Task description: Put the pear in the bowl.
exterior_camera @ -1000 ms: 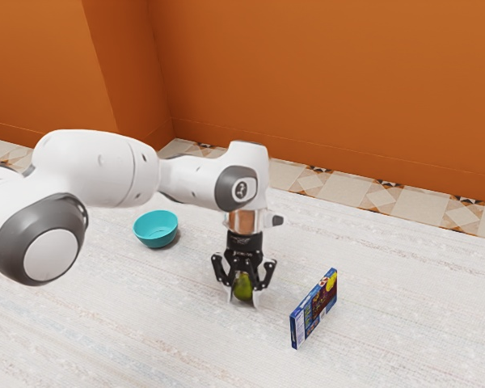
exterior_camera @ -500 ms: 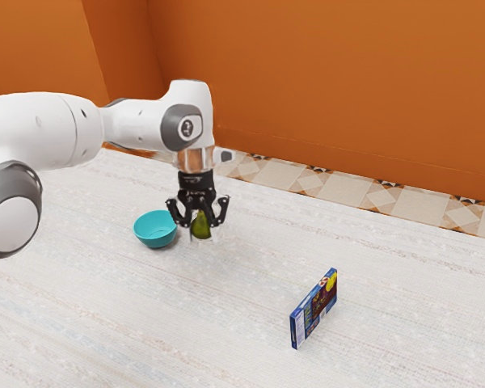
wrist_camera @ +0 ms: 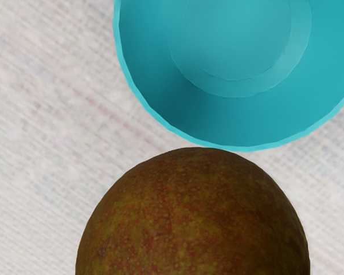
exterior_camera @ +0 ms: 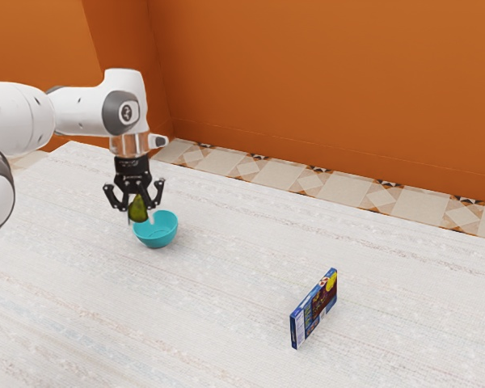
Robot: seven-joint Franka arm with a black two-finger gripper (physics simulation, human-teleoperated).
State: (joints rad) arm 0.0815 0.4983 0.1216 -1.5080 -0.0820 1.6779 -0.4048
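Note:
My gripper (exterior_camera: 141,217) is shut on the pear (exterior_camera: 137,208), a dark green fruit held upright between the two fingers. In the exterior view it hangs over the far-left part of the rim of the turquoise bowl (exterior_camera: 161,232). From the wrist view, the pear (wrist_camera: 195,217) looks large and brownish green, just beside the rim of the bowl (wrist_camera: 241,123). The bowl's inside holds nothing where it is visible.
A blue box (exterior_camera: 314,309) with a colourful print stands on its edge toward the exterior view's right, well apart from the bowl. The pale table (exterior_camera: 202,323) ends at a tiled strip before an orange wall (exterior_camera: 323,89).
Holding the pear, my gripper has risen from the table and travelled toward the exterior view's left, to the bowl. Bowl and box have stayed where they were.

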